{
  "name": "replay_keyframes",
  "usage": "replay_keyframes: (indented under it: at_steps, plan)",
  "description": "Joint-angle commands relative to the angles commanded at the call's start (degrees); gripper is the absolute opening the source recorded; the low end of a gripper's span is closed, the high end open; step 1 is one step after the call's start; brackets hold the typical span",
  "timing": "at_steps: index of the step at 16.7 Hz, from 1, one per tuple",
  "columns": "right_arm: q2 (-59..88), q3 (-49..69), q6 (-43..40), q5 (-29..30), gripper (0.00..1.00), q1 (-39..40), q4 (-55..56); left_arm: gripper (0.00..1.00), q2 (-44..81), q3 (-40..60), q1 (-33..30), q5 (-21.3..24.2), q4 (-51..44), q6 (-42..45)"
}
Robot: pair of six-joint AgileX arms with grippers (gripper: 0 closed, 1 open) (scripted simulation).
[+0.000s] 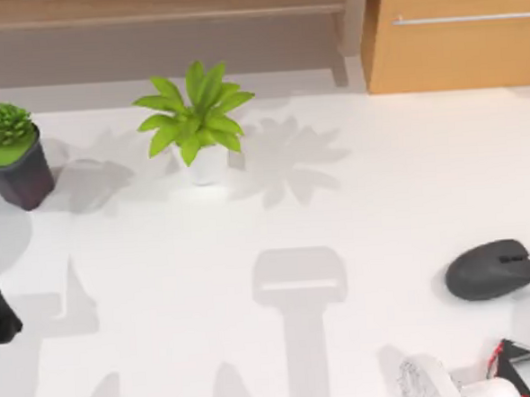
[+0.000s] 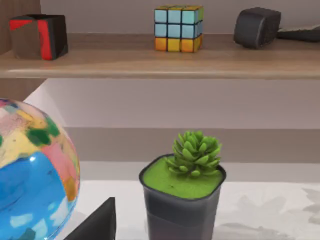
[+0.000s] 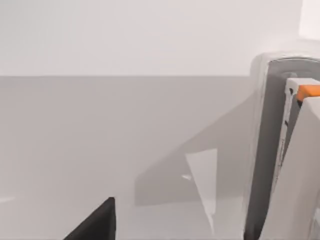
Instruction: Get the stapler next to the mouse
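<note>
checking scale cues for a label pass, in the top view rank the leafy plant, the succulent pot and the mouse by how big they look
1. Leafy plant, widest spread with its leaves.
2. Mouse and succulent pot: too alike to rank. The mouse looks a bit wider, the pot a bit taller, and the pot stands up toward the camera, which may inflate it.

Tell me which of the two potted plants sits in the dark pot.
The small succulent at the table's far left sits in the dark pot. The leafy plant nearer the middle stands in a white pot.
</note>
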Motion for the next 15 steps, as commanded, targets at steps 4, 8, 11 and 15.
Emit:
replay_keyframes:
  at_steps: [4, 8, 11, 15]
  plan:
    - [0.0, 0.0, 0.0, 0.0, 0.92, 0.0, 0.0, 1.0, 0.0, 0.0, 0.0, 0.0, 0.0, 0.0]
    - [0.0, 0.0, 0.0, 0.0, 0.62, 0.0, 0.0, 1.0, 0.0, 0.0, 0.0, 0.0, 0.0, 0.0]
    - [0.0, 0.0, 0.0, 0.0, 0.4, 0.0, 0.0, 1.0, 0.0, 0.0, 0.0, 0.0, 0.0, 0.0]
    - [0.0, 0.0, 0.0, 0.0, 0.1, 0.0, 0.0, 1.0, 0.0, 0.0, 0.0, 0.0, 0.0, 0.0]
